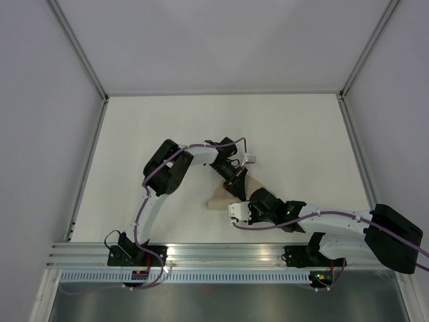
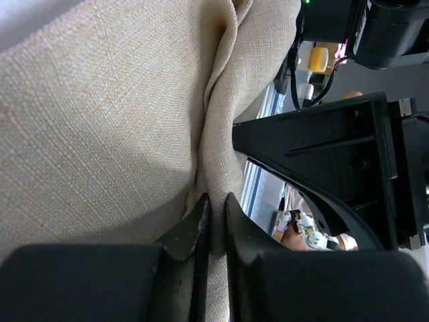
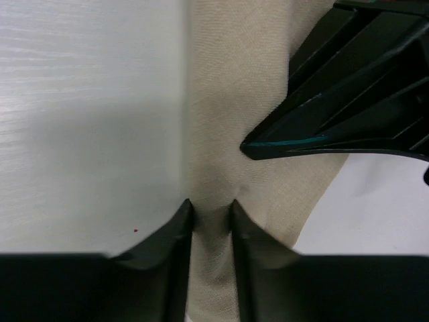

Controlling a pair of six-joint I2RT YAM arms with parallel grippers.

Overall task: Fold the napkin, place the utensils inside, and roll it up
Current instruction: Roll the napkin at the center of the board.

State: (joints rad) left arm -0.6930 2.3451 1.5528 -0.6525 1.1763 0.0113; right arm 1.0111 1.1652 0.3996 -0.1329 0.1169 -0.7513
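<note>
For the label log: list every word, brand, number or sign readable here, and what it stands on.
No text can be read.
The napkin, the white table, the left hand and the right hand show no lettering.
The clutter beyond the left hand is too blurred to read.

From above, the plain beige cloth napkin (image 1: 218, 202) lies mostly hidden under the two white-and-black robot arms (image 1: 335, 219) meeting over it; only small patches show. Both wrist views cut off its edges.
</note>
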